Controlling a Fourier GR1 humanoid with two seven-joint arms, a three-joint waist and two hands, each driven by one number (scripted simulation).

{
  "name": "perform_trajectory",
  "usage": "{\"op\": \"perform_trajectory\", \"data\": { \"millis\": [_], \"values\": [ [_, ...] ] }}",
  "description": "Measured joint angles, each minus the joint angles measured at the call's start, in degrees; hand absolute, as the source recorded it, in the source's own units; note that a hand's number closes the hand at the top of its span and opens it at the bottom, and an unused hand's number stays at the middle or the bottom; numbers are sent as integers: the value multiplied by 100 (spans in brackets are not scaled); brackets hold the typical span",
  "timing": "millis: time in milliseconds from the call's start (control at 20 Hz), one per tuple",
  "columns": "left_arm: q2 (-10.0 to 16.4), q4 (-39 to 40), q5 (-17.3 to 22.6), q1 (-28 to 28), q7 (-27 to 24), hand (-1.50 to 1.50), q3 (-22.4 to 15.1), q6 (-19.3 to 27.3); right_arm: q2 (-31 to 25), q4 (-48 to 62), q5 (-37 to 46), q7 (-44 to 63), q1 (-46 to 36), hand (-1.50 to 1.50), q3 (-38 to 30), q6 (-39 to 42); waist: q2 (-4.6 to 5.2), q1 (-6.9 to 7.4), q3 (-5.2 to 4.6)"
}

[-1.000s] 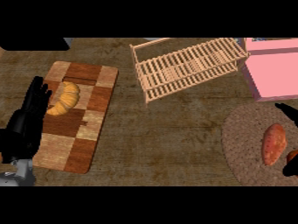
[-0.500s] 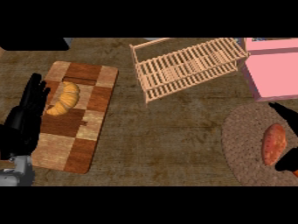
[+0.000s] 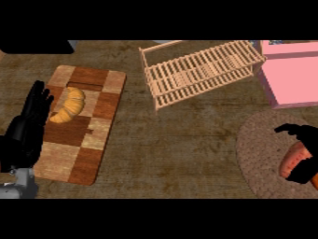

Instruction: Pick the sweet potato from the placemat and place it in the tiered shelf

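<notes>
An orange-red sweet potato (image 3: 291, 158) lies on the round brown placemat (image 3: 265, 154) at the lower right. My right hand (image 3: 314, 150) is curled over its right side, fingers arching above it and a thumb below; part of the potato is hidden by the hand. The pale wooden tiered shelf (image 3: 199, 72) lies tilted at the upper middle, well away from the hand. My left hand (image 3: 28, 128) rests open at the left edge, fingers up, over the edge of a cutting board.
A patchwork wooden cutting board (image 3: 79, 123) at the left carries a croissant (image 3: 68, 105). A pink box (image 3: 300, 74) stands at the upper right next to the shelf. A dark object (image 3: 34, 45) sits at the top left.
My right hand has moved left and down onto the sweet potato and its fingers have curled round it. The left hand has not moved.
</notes>
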Motion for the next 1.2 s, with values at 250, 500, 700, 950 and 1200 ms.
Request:
{"op": "perform_trajectory", "data": {
  "millis": [250,500,700,950,1200],
  "values": [
    [-56,-73,-72,-39,88,0,58,-38,17,157,504,-363,-146,150,96,-246,-11,-1,-18],
    [-41,-164,-65,-3,157,0,87,-77,411,-545,1193,-189,-126,150,983,-308,-35,-4,-64],
    [-52,-90,-81,-48,117,0,98,-89,1016,-1047,1850,228,-209,150,1944,-248,-36,0,-77],
    [-120,-51,-135,-53,113,0,76,-76,1785,-1508,1843,490,-104,150,2449,-181,-10,-9,-13],
    [-103,-93,-107,56,47,0,154,-154,2261,-2691,1516,982,91,150,2573,319,-8,-33,9]
  ]
}}
